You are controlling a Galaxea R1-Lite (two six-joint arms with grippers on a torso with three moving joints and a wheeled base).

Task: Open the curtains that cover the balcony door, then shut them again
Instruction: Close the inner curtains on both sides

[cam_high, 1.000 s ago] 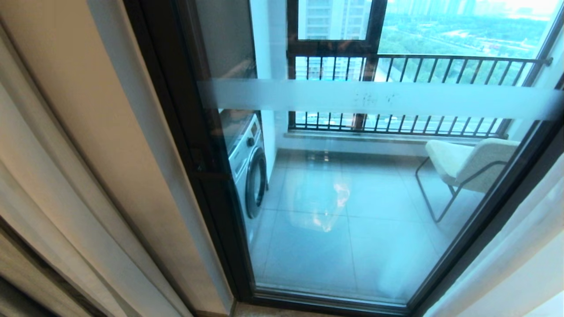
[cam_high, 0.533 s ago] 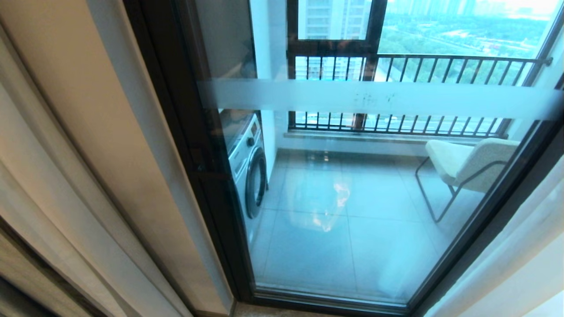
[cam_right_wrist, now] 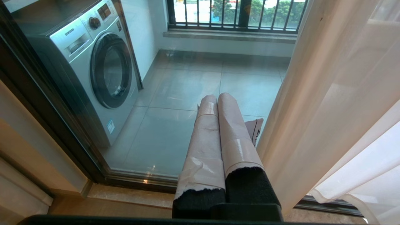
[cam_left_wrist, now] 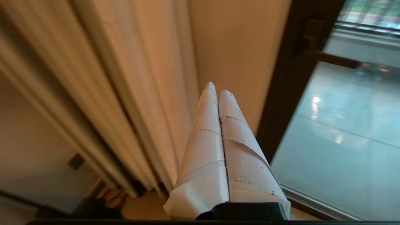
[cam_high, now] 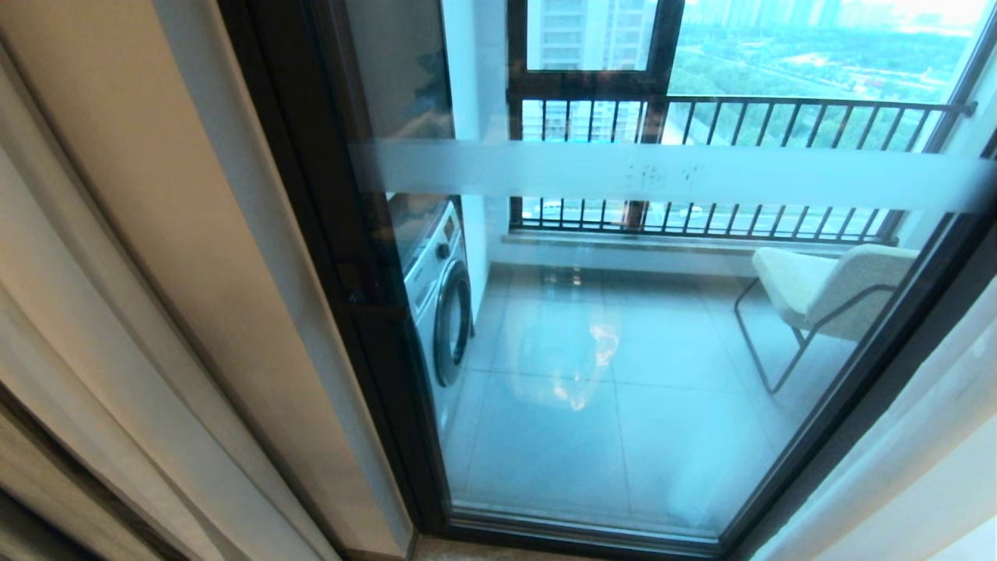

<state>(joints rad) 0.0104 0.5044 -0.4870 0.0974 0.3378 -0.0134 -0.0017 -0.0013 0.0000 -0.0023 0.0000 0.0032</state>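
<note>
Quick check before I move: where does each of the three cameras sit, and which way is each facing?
Head: high, looking down through the balcony door between the parted curtains; no arm shows.
Left wrist: behind the shut left gripper, facing the left curtain folds and door frame.
Right wrist: behind the shut right gripper, facing the glass, washing machine and right curtain.
Shared: head and right wrist both show the washing machine and railing.

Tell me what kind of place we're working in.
Likely a high-rise flat, at a glass balcony door: curtains drawn aside, a washing machine, a chair and a railing beyond.
</note>
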